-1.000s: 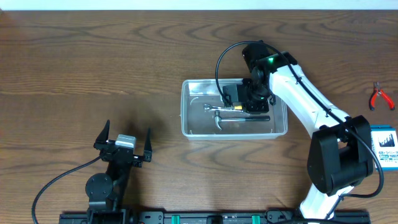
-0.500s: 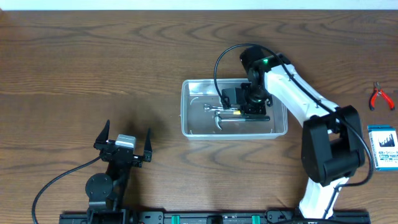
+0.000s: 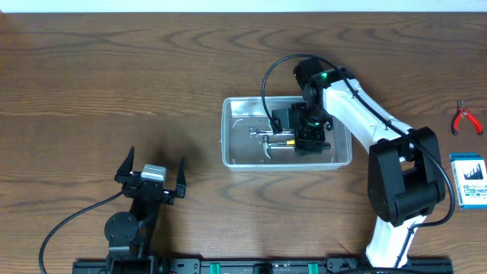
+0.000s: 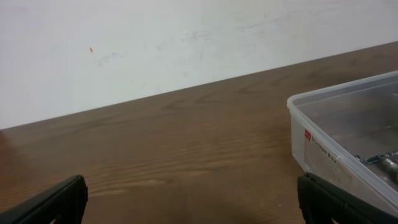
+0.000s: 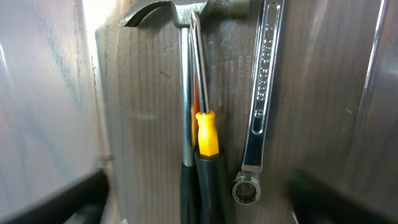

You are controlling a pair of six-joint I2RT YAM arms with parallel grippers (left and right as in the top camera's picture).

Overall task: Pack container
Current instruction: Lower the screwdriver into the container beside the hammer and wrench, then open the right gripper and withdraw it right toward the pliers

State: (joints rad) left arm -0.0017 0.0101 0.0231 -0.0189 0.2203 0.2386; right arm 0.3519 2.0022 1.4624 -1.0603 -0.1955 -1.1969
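Note:
The container (image 3: 228, 149), a clear plastic tub, stands mid-table; its back left corner (image 4: 336, 94) shows at the right of the left wrist view. On its floor lie a hammer (image 5: 185, 93), a screwdriver (image 5: 208, 140) with a yellow-and-black handle, and a chrome wrench (image 5: 264, 81), side by side. My right gripper (image 3: 310, 137) hangs inside the tub over these tools. It is open (image 5: 199, 208), its fingers wide on either side of the screwdriver handle and holding nothing. My left gripper (image 3: 154, 170) rests open over bare table at the front left, left of the tub.
Red-handled pliers (image 3: 466, 119) lie near the table's right edge. A small blue-and-white box (image 3: 470, 180) sits in front of them. The right arm's cable loops above the tub's back wall. A pale wall rises behind the table.
My right gripper has gone from nearly shut to wide open, letting the screwdriver lie beside the hammer, and shifted slightly toward the tub's front. The left arm has not moved.

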